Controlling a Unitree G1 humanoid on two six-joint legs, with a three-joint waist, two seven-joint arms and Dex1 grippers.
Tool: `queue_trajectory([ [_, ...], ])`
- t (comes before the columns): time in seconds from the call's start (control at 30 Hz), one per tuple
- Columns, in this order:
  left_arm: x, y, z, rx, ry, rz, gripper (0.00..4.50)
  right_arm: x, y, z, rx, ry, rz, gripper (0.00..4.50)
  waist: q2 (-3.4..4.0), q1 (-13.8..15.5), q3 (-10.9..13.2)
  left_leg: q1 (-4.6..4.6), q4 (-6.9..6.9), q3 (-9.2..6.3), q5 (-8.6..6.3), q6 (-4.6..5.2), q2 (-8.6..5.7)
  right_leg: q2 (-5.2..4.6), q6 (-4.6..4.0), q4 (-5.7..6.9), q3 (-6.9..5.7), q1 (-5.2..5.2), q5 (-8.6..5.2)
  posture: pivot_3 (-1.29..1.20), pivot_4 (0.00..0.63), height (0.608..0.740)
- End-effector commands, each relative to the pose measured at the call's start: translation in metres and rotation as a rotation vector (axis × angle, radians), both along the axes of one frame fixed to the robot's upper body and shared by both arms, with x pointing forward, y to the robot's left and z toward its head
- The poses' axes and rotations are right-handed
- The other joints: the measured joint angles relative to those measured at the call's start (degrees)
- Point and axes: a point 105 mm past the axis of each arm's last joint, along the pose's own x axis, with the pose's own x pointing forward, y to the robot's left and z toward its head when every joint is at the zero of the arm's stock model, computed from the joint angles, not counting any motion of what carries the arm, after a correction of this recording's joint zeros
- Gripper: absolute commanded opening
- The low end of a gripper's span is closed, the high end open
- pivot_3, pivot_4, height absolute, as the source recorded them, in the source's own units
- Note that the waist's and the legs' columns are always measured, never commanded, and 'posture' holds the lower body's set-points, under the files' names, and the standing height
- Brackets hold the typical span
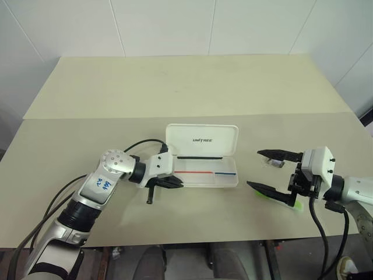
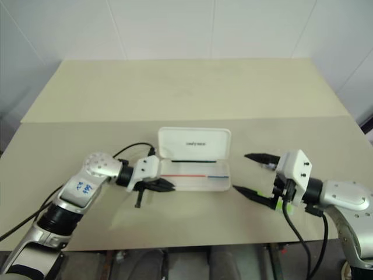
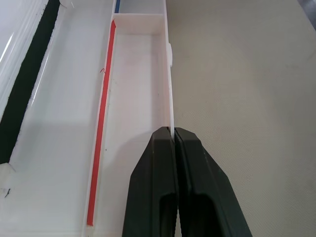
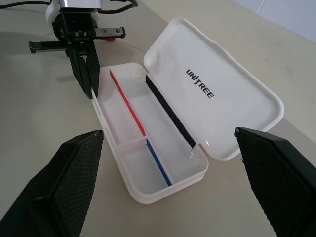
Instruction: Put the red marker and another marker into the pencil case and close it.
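**A:** Looking at the head camera, I have the pencil case (image 1: 204, 184) at the centre of the frame, on the desk (image 1: 175, 93). It is open, with its lid (image 1: 201, 140) standing up at the back and the dark lettering facing me.

**B:** And the left claw?

**A:** The left claw (image 1: 178, 184) is closed, both black fingers pressed together. Its tips sit at the case's left end, right on the front wall. From its wrist camera the thin white wall runs up to the seam between the fingers, but I cannot tell whether it is pinched.

**B:** Anything inside the case?

**A:** Only the printed red line (image 4: 127, 101) and blue line (image 4: 158, 163) along the divider, and a black strip along the back edge.

**B:** The right side?

**A:** The right claw (image 1: 254, 168) is spread wide, holding nothing, to the right of the case and apart from it. The green marker (image 1: 297, 205) lies on the desk at lower right, mostly hidden under that claw's lower finger.
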Motion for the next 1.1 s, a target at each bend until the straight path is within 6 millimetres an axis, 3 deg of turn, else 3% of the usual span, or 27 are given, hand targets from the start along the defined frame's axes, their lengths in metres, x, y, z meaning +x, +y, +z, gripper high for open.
queue_trajectory([
  [0.03, -0.003, 0.005, -0.002, 0.008, 0.028, 0.03, 0.04, -0.002, 0.009, 0.011, 0.017, -0.051, 0.03, 4.5, 0.0, 0.0, 0.0, 0.0, -0.01, 0.0, 0.0, 0.0, 0.0, 0.0, 0.0, 0.0, 0.0, 0.0, -0.01, 0.0, 0.15, 0.74],
  [0.1, -0.004, 0.006, -0.002, 0.005, 0.046, 0.036, 0.04, -0.001, 0.01, 0.011, 0.02, -0.054, 0.033, 4.5, 0.0, -0.1, 0.0, 0.0, -0.01, 0.0, 0.0, 0.0, 0.0, 0.0, 0.0, 0.01, 0.0, 0.0, -0.01, 0.0, 0.15, 0.74],
  [0.2, -0.01, 0.004, 0.0, -0.006, 0.068, 0.024, 0.65, 0.001, 0.013, 0.011, 0.029, -0.057, 0.043, 4.5, 0.0, -0.2, 0.0, 0.02, -0.02, 0.0, 0.0, 0.0, 0.0, 0.01, -0.01, 0.04, 0.0, -0.01, -0.02, 0.0, 0.15, 0.74],
  [0.33, -0.014, 0.002, 0.012, -0.069, 0.078, 0.024, 1.95, 0.004, 0.019, 0.011, 0.039, -0.06, 0.064, 4.5, 0.0, -0.2, 0.0, 0.0, 0.01, 0.0, 0.0, 0.0, 0.01, 0.01, -0.01, 0.04, 0.0, -0.01, -0.02, 0.0, 0.15, 0.74],
  [0.67, -0.033, 0.018, 0.042, -0.158, 0.091, 0.024, 1.95, 0.01, 0.029, 0.008, 0.066, -0.052, 0.107, 4.5, -0.01, -0.1, 0.0, -0.01, -0.06, -0.01, 0.0, 0.0, 0.02, 0.01, -0.03, 0.03, 0.0, -0.04, -0.03, 0.0, 0.15, 0.74],
  [0.77, -0.046, 0.03, 0.06, -0.203, 0.073, 0.014, 2.49, 0.012, 0.033, 0.009, 0.077, -0.054, 0.123, 4.5, -0.06, -0.2, 0.0, -0.02, -0.02, -0.01, 0.0, 0.0, 0.02, 0.01, -0.02, 0.03, 0.0, -0.05, -0.03, 0.0, 0.15, 0.74],
  [0.97, -0.065, 0.066, 0.072, -0.205, -0.009, 0.121, 4.43, 0.018, 0.04, 0.009, 0.093, -0.052, 0.17, 4.5, -0.06, -0.7, 0.0, 0.02, -0.09, 0.0, 0.0, 0.0, 0.04, 0.01, -0.07, 0.05, -0.01, -0.07, -0.06, 0.0, 0.15, 0.74],
  [1.1, -0.069, 0.092, 0.077, -0.289, -0.081, 0.313, 4.48, 0.025, 0.045, 0.012, 0.105, -0.061, 0.202, 4.5, -0.06, -0.8, 0.0, 0.0, -0.04, 0.0, 0.0, 0.0, 0.04, 0.0, -0.07, 0.0, -0.01, -0.06, -0.05, 0.0, 0.15, 0.74],
])
